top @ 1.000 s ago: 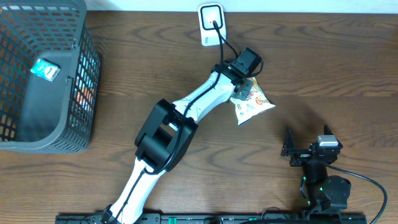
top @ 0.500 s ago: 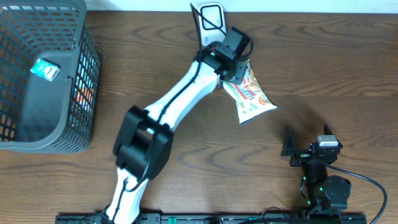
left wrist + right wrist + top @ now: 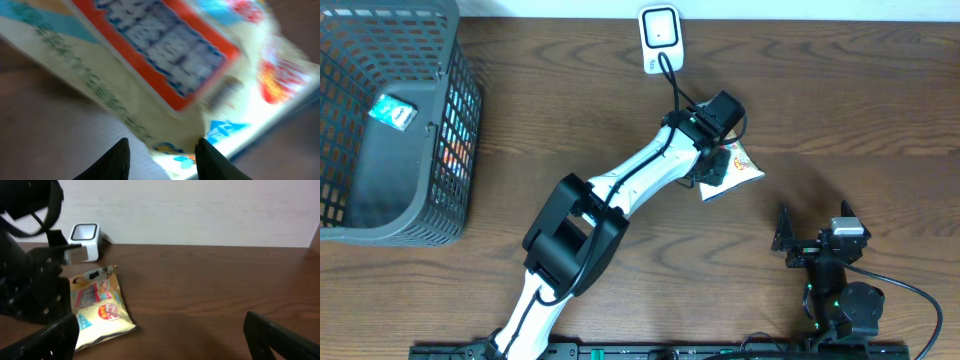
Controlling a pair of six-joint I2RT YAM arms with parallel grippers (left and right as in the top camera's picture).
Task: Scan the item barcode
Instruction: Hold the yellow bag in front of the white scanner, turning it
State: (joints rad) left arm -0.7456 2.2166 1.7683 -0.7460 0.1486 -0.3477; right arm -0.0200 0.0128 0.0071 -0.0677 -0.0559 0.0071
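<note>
The item, a pale yellow snack bag (image 3: 738,170) with a red label, lies flat on the wooden table below the white barcode scanner (image 3: 660,36). My left gripper (image 3: 716,160) hovers just over the bag's left part. In the left wrist view the bag (image 3: 175,65) fills the frame, blurred. There the left gripper (image 3: 162,160) is open, its dark fingers apart with the bag's lower edge between them. The right gripper (image 3: 815,232) rests at the near right, open and holding nothing. The right wrist view shows the bag (image 3: 100,312) and the scanner (image 3: 84,235) to the left of the right gripper (image 3: 165,342).
A dark grey mesh basket (image 3: 460,150) stands at the far left with a small teal packet (image 3: 393,111) inside. The left arm's own black cable (image 3: 672,72) runs up to its wrist. Bare wood lies between the bag and the right gripper.
The left arm swung up towards the scanner, then back down to the right. Its jaws have opened and the bag still lies on the table.
</note>
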